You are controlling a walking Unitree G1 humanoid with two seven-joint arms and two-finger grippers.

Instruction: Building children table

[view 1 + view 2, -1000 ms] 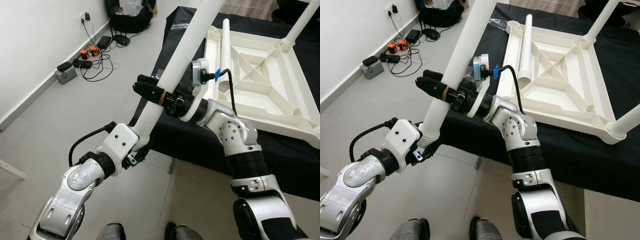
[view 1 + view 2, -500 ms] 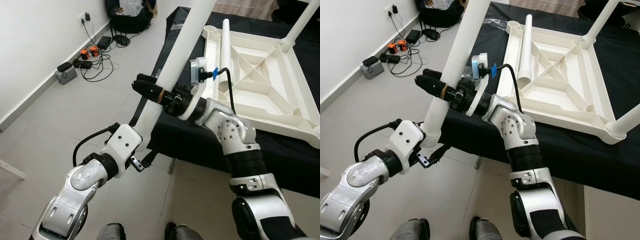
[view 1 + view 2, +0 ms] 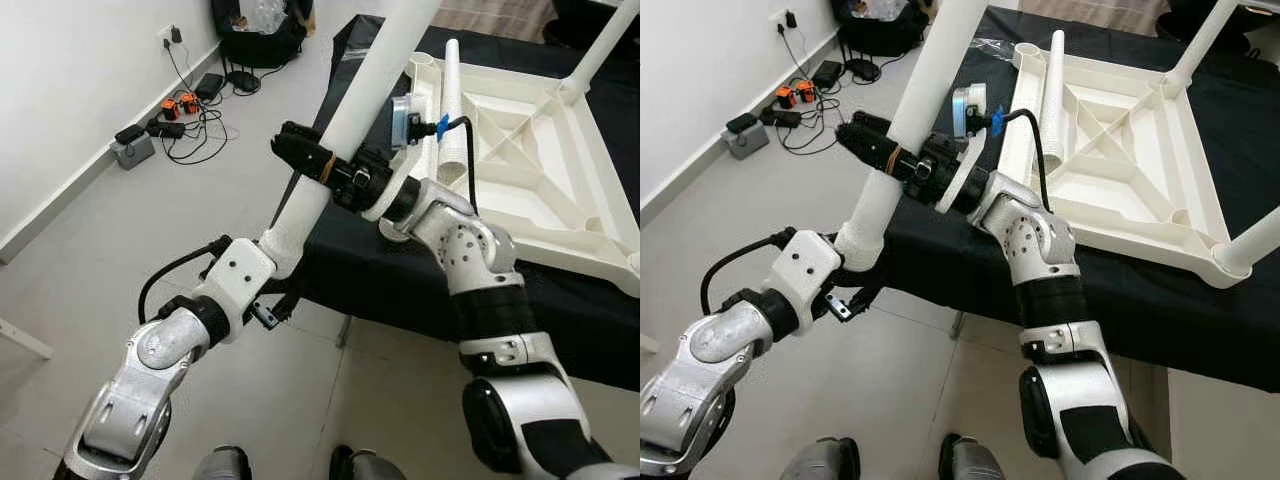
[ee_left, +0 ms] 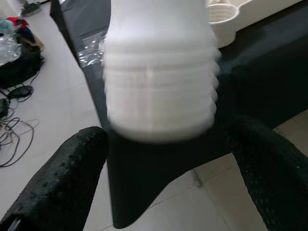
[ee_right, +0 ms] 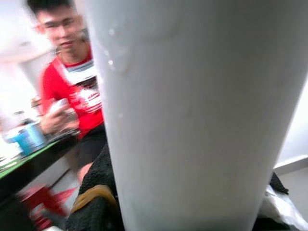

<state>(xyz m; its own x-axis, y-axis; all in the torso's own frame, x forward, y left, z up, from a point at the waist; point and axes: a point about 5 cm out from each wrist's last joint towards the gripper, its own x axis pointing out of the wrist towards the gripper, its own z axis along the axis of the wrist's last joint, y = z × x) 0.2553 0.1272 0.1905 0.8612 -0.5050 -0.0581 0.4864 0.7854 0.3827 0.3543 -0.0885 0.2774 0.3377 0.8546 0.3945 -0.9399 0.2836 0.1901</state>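
Observation:
A long white table leg (image 3: 348, 125) slants up from the floor side toward the table. My right gripper (image 3: 292, 142) is shut on it at mid-length, its black fingers wrapped round the tube. My left gripper (image 4: 163, 137) is at the leg's threaded lower end (image 4: 159, 91). It is open, with its fingers (image 4: 62, 178) spread either side of the thread. The upturned white table top (image 3: 560, 250) lies on the black-covered table. A loose leg (image 3: 452, 100) rests in it, and a fitted leg (image 3: 600, 50) stands at the far corner.
The black cloth table (image 3: 400, 280) fills the right side, its edge just behind the held leg. Cables and chargers (image 3: 170, 115) lie by the white wall on the left, and a black bag (image 3: 255, 30) sits farther back. A person in red (image 5: 67, 91) stands beyond the leg.
The right gripper has carried the leg a little up and toward the table. The left arm has risen, bringing its spread fingers up around the threaded end.

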